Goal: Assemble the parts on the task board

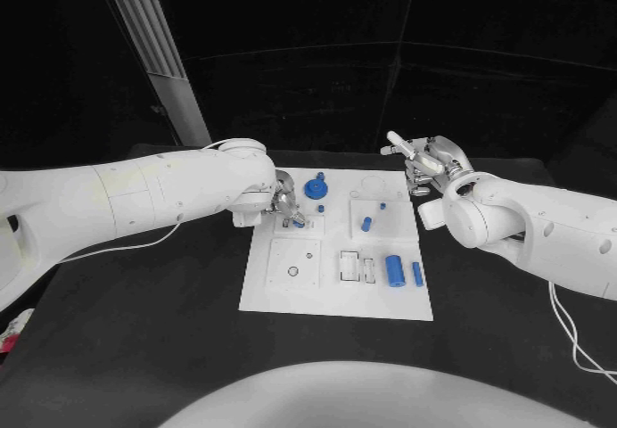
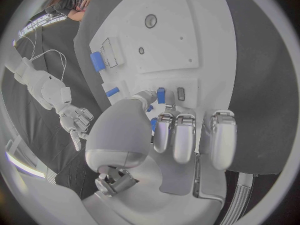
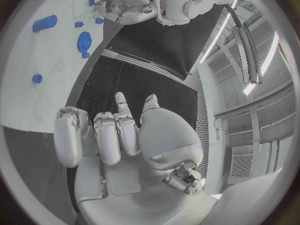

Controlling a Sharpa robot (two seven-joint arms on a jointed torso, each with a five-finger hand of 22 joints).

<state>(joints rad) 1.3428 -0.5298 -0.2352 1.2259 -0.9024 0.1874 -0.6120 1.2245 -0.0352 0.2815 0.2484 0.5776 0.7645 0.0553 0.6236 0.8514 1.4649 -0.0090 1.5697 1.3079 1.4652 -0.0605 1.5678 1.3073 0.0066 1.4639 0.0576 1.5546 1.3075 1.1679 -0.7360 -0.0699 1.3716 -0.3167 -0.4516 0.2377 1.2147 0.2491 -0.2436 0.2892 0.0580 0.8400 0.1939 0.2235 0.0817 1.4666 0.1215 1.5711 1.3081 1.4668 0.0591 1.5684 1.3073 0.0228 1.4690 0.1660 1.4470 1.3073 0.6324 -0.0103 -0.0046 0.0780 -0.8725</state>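
Note:
The white task board point(image 1: 334, 290) lies mid-table. My left hand point(image 1: 285, 201) hangs over its far left part, and thumb and a finger pinch a small blue peg point(image 2: 160, 95) whose tip meets the board beside a small slot point(image 2: 181, 93). A blue gear point(image 1: 316, 188) and a blue cylinder point(image 1: 366, 224) sit further along the board. Two blue cylinders point(image 1: 395, 267) lie near its right front. My right hand point(image 1: 424, 165) is raised off the far right corner, fingers apart and holding nothing; the right wrist view shows it point(image 3: 119, 135) above the table.
Open rectangular slots point(image 1: 349, 265) and a square plate with a hole point(image 1: 293, 270) sit at the board's front. A thin cable point(image 1: 142, 241) trails over the table on the left. A metal post point(image 1: 168, 80) stands behind the table.

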